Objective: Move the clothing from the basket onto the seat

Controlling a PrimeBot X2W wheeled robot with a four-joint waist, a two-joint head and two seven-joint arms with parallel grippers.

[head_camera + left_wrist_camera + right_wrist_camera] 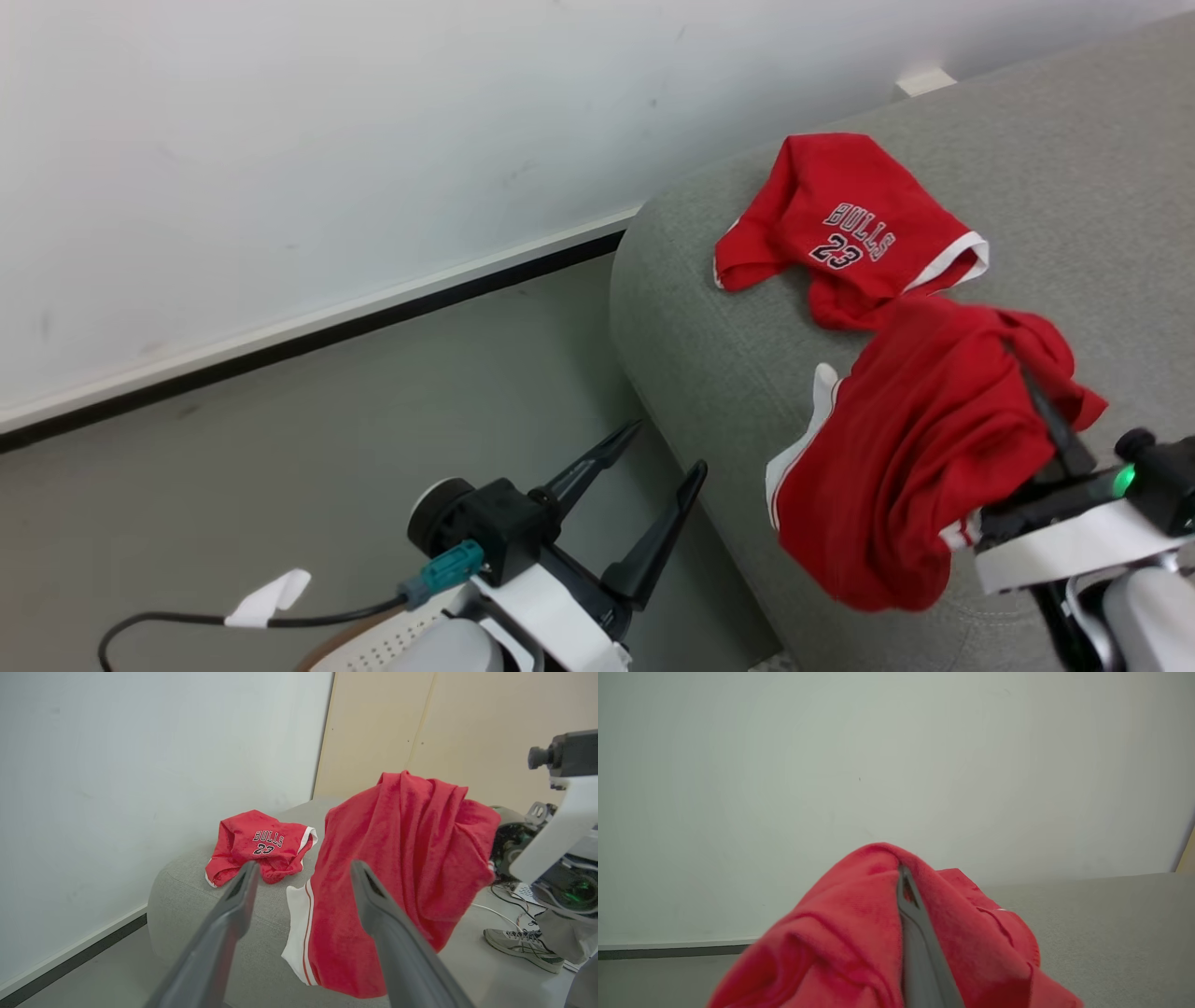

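A red jersey [845,229] lettered "BULLS 23" lies crumpled on the light grey seat [1074,187] near its rounded corner. A second piece of red clothing [906,448], with white striped panels, hangs over the seat's edge from my right gripper [1027,373], which is shut on its top fold. In the right wrist view the dark fingers [910,919] are pressed together inside the red cloth [840,933]. My left gripper [667,448] is open and holds nothing, over the floor left of the seat. A slice of the white perforated basket [373,649] peeks out under my left arm.
A white wall with a black skirting line [327,331] runs behind the grey floor. A black cable with a white tag [271,597] trails at lower left. Beyond the seat in the left wrist view are a person's shoe [523,947], floor cables and a beige panel [420,718].
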